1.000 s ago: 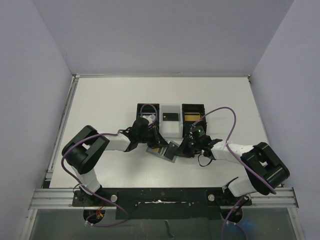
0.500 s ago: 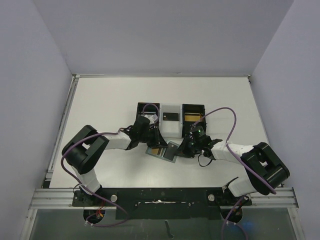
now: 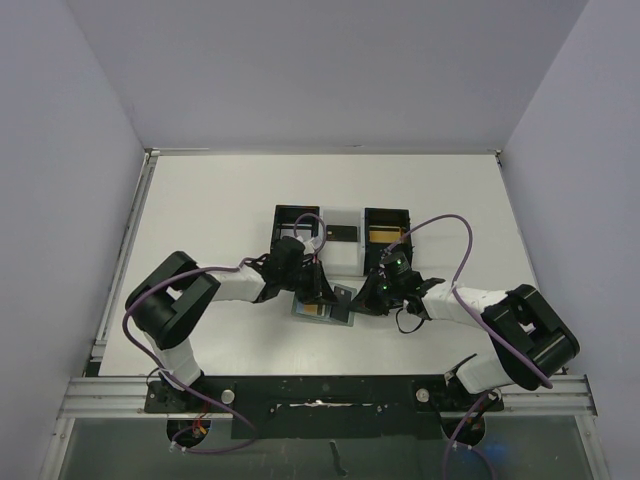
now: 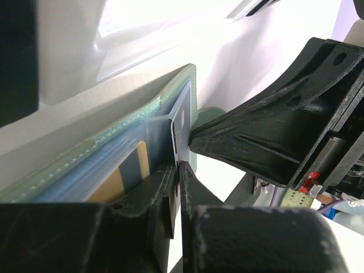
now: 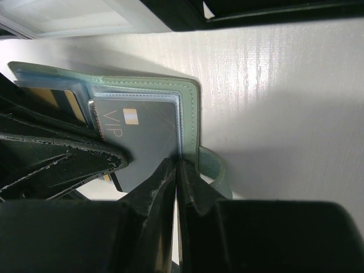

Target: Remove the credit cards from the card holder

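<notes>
The teal-grey card holder (image 3: 304, 306) lies open on the table between both arms. A gold-orange card (image 4: 116, 183) sits in its left pocket. A dark card marked VIP (image 5: 145, 133) stands partly out of the right pocket. My left gripper (image 4: 179, 166) is shut on that dark card's edge (image 4: 181, 128), reaching in from the left (image 3: 322, 292). My right gripper (image 5: 177, 164) is shut on the holder's right edge (image 5: 190, 114) beside the small side tab (image 5: 216, 165), coming in from the right (image 3: 362, 300).
Behind the holder stand a black box (image 3: 290, 218), a white tray (image 3: 342, 255) holding a black card (image 3: 342, 233), and a second black box (image 3: 388, 218) holding a gold card (image 3: 384, 235). Purple cables arch over both arms.
My left gripper has moved slightly nearer over the holder, and stayed closed on the dark card. The right gripper has stayed clamped on the holder's edge.
</notes>
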Controlling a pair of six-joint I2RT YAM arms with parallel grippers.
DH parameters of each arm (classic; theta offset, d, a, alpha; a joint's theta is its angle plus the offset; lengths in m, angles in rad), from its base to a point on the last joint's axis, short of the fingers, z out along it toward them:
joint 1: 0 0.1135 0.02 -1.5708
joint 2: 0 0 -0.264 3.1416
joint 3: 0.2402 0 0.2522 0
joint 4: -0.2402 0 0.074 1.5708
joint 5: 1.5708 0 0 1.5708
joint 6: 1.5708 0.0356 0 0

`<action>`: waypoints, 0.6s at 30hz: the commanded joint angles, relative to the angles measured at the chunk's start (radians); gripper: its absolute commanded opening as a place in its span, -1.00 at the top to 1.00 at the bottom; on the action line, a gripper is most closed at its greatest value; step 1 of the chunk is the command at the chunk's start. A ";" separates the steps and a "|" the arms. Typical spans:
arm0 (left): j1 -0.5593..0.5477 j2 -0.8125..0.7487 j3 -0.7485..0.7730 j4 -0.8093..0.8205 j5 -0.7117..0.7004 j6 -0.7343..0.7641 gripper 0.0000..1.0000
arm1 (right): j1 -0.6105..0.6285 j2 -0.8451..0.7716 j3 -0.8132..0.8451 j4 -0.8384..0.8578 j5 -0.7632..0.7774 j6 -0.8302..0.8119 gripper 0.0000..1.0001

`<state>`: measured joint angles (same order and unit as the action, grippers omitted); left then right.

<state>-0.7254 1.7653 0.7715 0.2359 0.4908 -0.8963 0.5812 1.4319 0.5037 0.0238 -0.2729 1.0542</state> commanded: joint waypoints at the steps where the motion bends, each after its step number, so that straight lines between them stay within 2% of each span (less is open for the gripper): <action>1: -0.028 -0.023 0.021 0.032 0.044 -0.018 0.92 | 0.002 0.005 -0.008 -0.041 0.050 -0.029 0.88; 3: -0.028 -0.036 0.015 0.025 0.039 -0.017 0.85 | 0.001 0.005 -0.003 -0.057 0.058 -0.036 0.88; 5: -0.028 -0.049 0.009 0.015 0.038 -0.012 0.64 | 0.002 0.010 0.001 -0.067 0.064 -0.039 0.88; 8: -0.025 -0.062 0.002 0.013 0.047 -0.012 0.53 | 0.002 0.014 0.002 -0.068 0.063 -0.039 0.88; 15: -0.013 -0.084 -0.014 0.029 0.050 -0.032 0.60 | 0.001 0.030 0.018 -0.094 0.069 -0.048 0.88; 18: 0.004 -0.093 -0.027 0.038 0.064 -0.036 0.71 | 0.002 0.032 0.024 -0.101 0.072 -0.047 0.89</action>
<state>-0.7311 1.7332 0.7540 0.2256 0.4919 -0.9157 0.5816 1.4342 0.5171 -0.0025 -0.2687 1.0359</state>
